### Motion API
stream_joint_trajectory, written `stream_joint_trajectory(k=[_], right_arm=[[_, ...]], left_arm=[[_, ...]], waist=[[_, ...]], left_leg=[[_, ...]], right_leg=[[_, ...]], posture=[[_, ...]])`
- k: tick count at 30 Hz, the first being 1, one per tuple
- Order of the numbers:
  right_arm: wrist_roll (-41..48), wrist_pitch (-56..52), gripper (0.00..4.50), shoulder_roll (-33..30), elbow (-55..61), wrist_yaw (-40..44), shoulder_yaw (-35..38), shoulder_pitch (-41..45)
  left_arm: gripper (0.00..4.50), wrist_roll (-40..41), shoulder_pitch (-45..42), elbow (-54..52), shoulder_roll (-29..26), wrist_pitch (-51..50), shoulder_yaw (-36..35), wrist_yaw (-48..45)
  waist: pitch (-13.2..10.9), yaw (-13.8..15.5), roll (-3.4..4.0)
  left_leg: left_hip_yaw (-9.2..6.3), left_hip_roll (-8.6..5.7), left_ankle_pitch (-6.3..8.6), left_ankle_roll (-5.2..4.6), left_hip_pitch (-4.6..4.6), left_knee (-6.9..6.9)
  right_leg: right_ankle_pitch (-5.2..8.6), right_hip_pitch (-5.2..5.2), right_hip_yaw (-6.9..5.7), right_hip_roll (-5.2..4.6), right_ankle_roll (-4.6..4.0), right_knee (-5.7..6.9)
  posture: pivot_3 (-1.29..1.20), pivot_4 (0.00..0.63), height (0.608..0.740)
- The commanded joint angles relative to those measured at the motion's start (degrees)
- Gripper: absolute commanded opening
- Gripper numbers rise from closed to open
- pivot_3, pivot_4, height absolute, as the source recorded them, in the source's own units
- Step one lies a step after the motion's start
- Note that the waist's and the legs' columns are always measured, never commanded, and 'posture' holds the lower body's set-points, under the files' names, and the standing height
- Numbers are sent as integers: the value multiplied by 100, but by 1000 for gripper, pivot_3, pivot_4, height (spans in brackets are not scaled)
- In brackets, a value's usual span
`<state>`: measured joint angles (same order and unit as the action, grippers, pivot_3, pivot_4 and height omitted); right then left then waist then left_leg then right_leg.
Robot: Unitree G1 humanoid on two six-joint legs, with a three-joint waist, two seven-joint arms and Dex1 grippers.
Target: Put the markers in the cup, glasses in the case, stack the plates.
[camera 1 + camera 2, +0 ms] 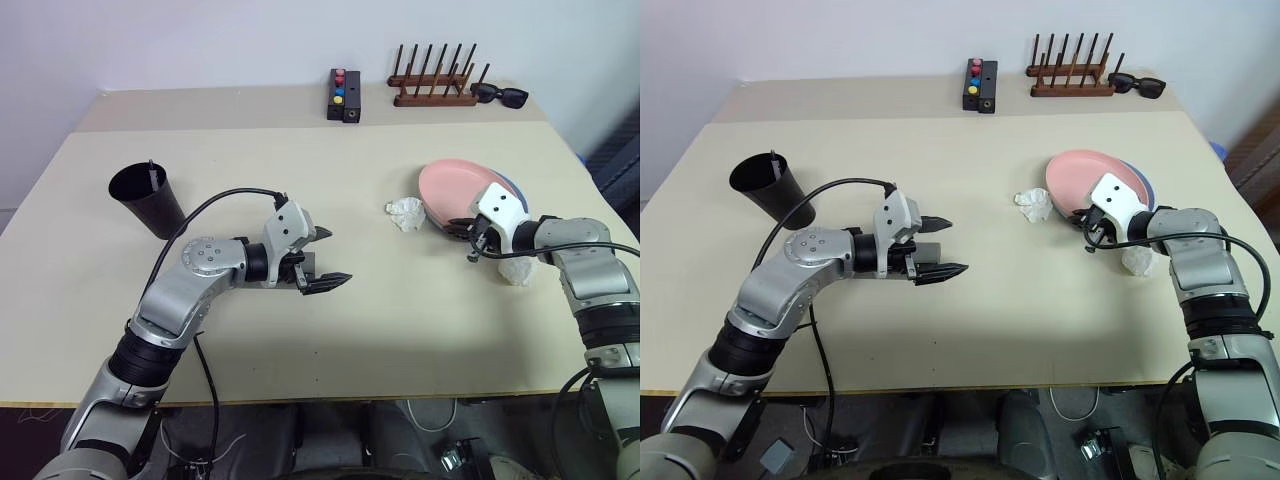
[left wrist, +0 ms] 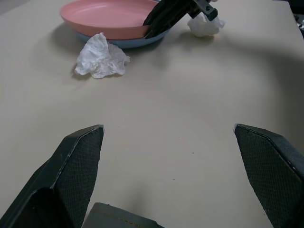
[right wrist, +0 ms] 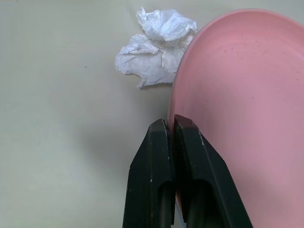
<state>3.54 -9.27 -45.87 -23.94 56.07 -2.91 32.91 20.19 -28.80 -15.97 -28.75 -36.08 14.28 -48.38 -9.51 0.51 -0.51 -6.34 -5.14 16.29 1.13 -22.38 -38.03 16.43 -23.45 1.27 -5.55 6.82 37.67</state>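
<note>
A: The right gripper (image 3: 175, 124)?

B: Fingers pressed together on the near rim of the pink plate (image 1: 462, 190); that plate lies on the blue plate (image 1: 508, 186), a sliver of blue showing past its edge.

A: And the left gripper (image 1: 322, 258)?

B: Spread wide, nothing between its fingers, above a grey case on the table near the middle; it points toward the plates.

A: Around them?

B: One crumpled tissue (image 1: 406, 213) touches the pink rim; another crumpled tissue (image 1: 518, 270) sits by the right wrist; the cup (image 1: 148, 200) stands far left (a marker (image 1: 152, 172) pokes from it).
</note>
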Motion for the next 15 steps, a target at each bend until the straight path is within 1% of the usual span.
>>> stream_joint_trajectory(k=[1,6,10,13,15], right_arm=[[102,-43,58,59,13,50,107,51],[9,33,58,41,-25,-42,94,59],[-104,130,58,2,-308,-180,98,154],[-53,93,935,-76,-351,-100,152,212],[-22,54,1910,-145,-286,-30,185,220]], left_arm=[[4500,60,20,-206,-27,16,-137,5],[4500,70,16,-210,-49,15,-138,10],[4500,66,-6,-184,-53,24,-135,10],[4500,65,-1,-186,-63,24,-135,14],[4500,67,-4,-186,-68,20,-135,15]], waist=[[0,0,0],[0,0,0],[0,7,0],[0,11,0],[0,4,0]], left_leg=[[0,0,0,0,0,0],[0,0,0,0,0,0],[0,0,0,0,0,0],[0,0,0,0,0,0],[0,-1,0,0,0,0]], right_leg=[[0,0,0,0,0,0],[0,0,0,0,0,0],[0,0,0,0,0,0],[0,1,0,0,0,-1],[0,0,0,0,0,-1]], posture=[[0,150,740],[0,150,740],[0,150,740],[0,150,740],[0,150,740]])
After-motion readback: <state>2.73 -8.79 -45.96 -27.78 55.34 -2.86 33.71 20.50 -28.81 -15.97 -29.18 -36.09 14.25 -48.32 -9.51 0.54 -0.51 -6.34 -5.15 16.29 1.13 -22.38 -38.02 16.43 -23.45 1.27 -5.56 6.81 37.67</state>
